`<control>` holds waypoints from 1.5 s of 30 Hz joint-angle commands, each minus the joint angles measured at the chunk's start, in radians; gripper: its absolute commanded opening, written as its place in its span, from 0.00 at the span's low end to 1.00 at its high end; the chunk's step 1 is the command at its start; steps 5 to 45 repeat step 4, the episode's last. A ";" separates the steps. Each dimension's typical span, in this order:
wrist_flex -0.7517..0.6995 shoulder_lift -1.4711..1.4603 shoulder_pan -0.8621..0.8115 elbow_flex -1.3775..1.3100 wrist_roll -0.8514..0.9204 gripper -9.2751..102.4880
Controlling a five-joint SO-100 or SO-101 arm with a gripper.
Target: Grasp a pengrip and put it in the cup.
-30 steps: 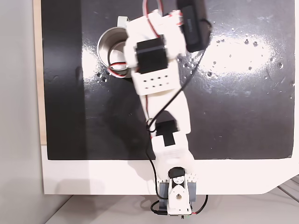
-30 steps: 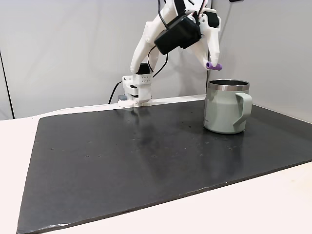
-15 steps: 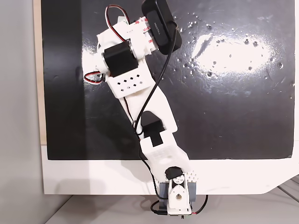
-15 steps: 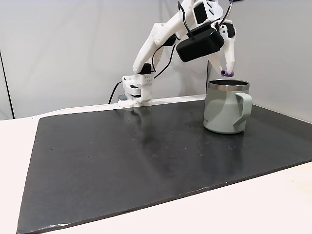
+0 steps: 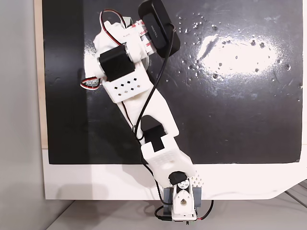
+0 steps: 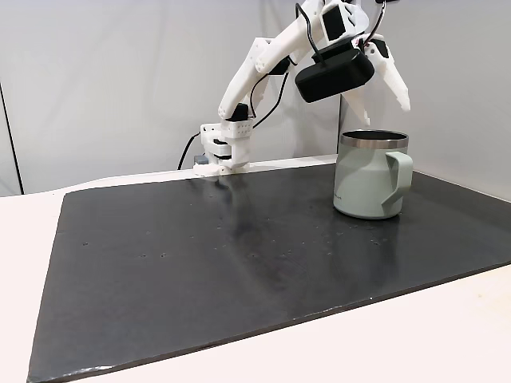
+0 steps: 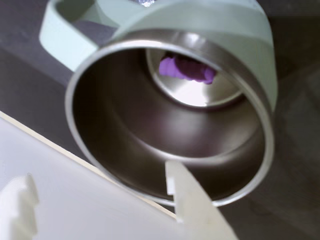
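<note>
The pengrip [image 7: 187, 69] lies on the shiny floor of the cup [image 7: 250, 45], toward the far side of the bottom as the wrist view shows it, clear of the wall so far as can be told. The cup stands upright on the black mat [image 6: 200, 263], its pale handle [image 6: 399, 182] facing the camera's right in a fixed view.

The gripper [image 6: 383, 96] hangs directly above the cup's rim with its jaws released and spread apart; nothing is held between them. One white finger [image 7: 192, 200] sits at the near rim in the wrist view, just above the metal edge.

Judgement: the deposit appears complete; only withdrawal remains. Risks from here:
- A finger tip is close to the rim. A sideways move before lifting could catch the rim and tip or slide the cup.
- The trailing cable [image 5: 91, 82] near the wrist could snag the handle if the arm swings low.

View comparison:
- The wrist view alone confirms the pengrip inside the cup.
- The side-on fixed view shows the spread of the jaws and their height over the rim, but the cup's wall hides the contents.
- In the top-down fixed view the arm [image 5: 139, 103] covers the cup, so neither contents nor jaw state can be read there.
</note>
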State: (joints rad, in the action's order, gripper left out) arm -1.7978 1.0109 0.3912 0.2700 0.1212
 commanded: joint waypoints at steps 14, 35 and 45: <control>-0.003 0.049 -0.015 0.002 0.009 0.32; -0.003 0.049 -0.015 0.002 0.009 0.32; -0.003 0.049 -0.015 0.002 0.009 0.32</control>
